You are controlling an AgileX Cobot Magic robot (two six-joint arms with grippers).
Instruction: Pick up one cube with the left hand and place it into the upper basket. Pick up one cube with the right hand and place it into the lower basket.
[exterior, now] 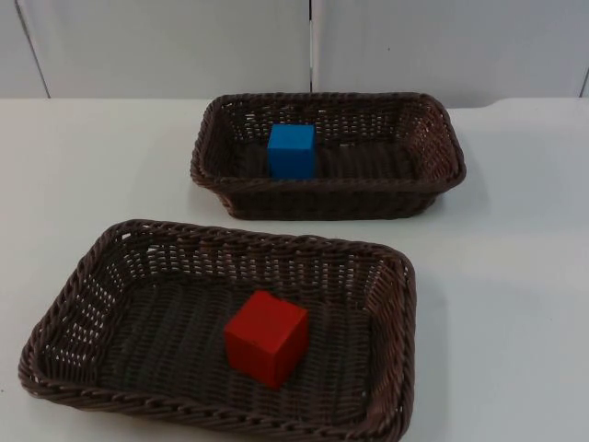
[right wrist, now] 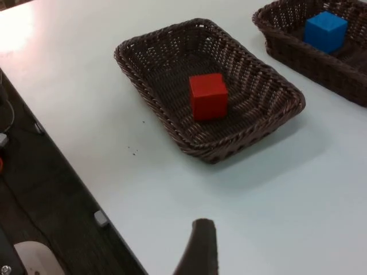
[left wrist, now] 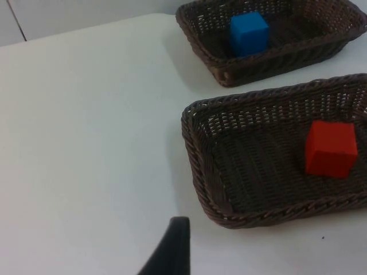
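Writing: no brand, label or lettering is showing on the baskets or cubes.
Upper basket [exterior: 329, 155]: a dark brown woven tray is sitting toward the tabletop's far edge, near the partition wall; it is holding the blue cube.
Blue cube [exterior: 292, 150]: it is resting on the upper basket's floor, toward the basket's left end and close against its near wall.
Lower basket [exterior: 221, 327]: a matching dark brown woven tray is lying toward the tabletop's near edge, turned slightly askew, apart from the upper basket with bare table between them; it is holding the red cube.
Red cube [exterior: 266, 337]: it is sitting near the middle of the lower basket's floor, clear of all four walls, rotated so a corner is pointing at the near rim.
Left gripper: one black fingertip [left wrist: 171, 249] is hanging over bare tabletop beside the lower basket's left end; I cannot tell how its jaws are standing.
Right gripper: one black fingertip [right wrist: 199, 250] is hanging over the tabletop close to its near edge; I cannot tell its jaw state either.
Tabletop [exterior: 515, 276]: white and smooth, it is ending at a grey partition wall [exterior: 166, 46].
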